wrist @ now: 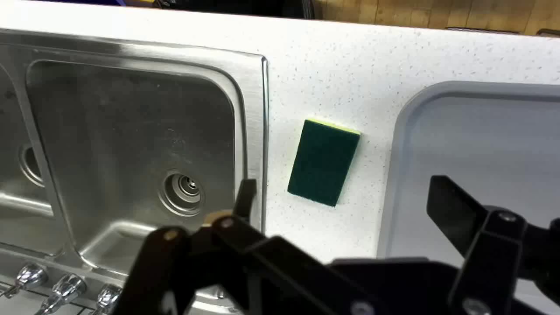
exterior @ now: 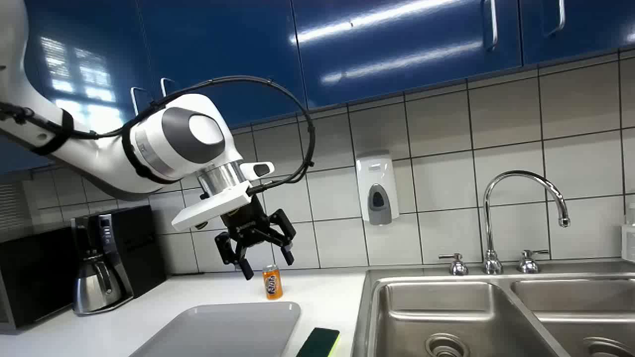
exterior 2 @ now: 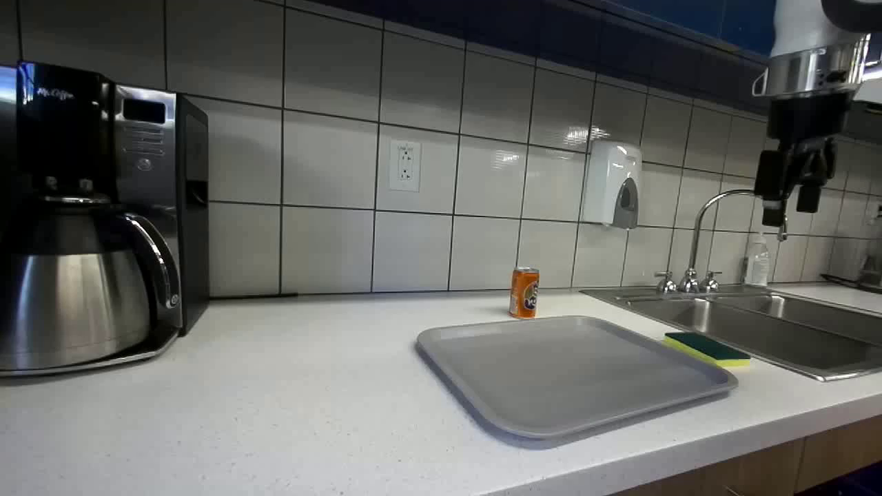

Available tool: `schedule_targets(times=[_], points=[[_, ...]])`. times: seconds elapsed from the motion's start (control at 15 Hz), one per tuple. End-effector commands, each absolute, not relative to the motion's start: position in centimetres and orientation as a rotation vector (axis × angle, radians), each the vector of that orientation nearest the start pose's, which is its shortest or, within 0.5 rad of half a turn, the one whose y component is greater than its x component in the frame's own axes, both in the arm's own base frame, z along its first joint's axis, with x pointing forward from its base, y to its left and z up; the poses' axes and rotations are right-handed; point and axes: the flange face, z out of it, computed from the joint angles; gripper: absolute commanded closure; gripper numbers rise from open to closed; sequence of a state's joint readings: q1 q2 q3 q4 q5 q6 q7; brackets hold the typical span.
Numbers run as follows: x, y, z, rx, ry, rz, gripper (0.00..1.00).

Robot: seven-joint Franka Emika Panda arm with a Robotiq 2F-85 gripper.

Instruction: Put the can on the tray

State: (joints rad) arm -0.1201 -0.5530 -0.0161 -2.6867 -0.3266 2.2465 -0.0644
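Kitchen: pale tiled wall (exterior: 441, 181), blue cabinets (exterior: 397, 54) above, white counter (exterior: 330, 292) below. In an exterior view, the light-grey tray (exterior: 223, 329) lies flat on the counter, near end running out of view. Orange can (exterior: 272, 285) stands upright on the counter, just beside the tray's wall-side edge. White robot arm (exterior: 193, 139) reaches in; black gripper (exterior: 267, 263) hangs tilted, higher than the tray, jaws spread well apart. Sponge (exterior: 317, 342) lies near the tray on its sink side; steel sink (exterior: 367, 317) comes after that, with a curved faucet (exterior: 489, 233). Soap dispenser (exterior: 377, 186) on the wall, higher than the tray. Coffee maker (exterior: 119, 253) well apart from the tray, on the side away from the sink.

In an exterior view, the tray shows whole, low rim all round. Can upright on the tray's wall side, near the rim. Wall outlet (exterior 2: 405, 165) up in the tiles behind the tray. Bottle (exterior 2: 756, 262) well apart from the tray, past the faucet. Gripper high up, toward the tray's sink side; exact spot over the counter is hard to judge from here.

In the wrist view, sponge sits between tray and sink, touching neither, dark green face up, yellow edge showing. Fingers (wrist: 455, 214) wide apart, one in front of the tray, the other in front of the sink's rim. Drain (wrist: 181, 192) in the basin nearest the tray. Wooden floor (wrist: 437, 13) past the counter edge.
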Motion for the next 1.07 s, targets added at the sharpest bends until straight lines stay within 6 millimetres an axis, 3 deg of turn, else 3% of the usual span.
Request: schedule_targets(times=[0.0,0.6,1.0], points=[[36.9,-5.9,41.5,-3.399,-0.206,-0.145,0.0],[37.0,-5.7,40.6,-3.379,-0.198,-0.17,0.0],[40.3,-3.7,37.3,-3.331,-0.219,-0.235,0.0]])
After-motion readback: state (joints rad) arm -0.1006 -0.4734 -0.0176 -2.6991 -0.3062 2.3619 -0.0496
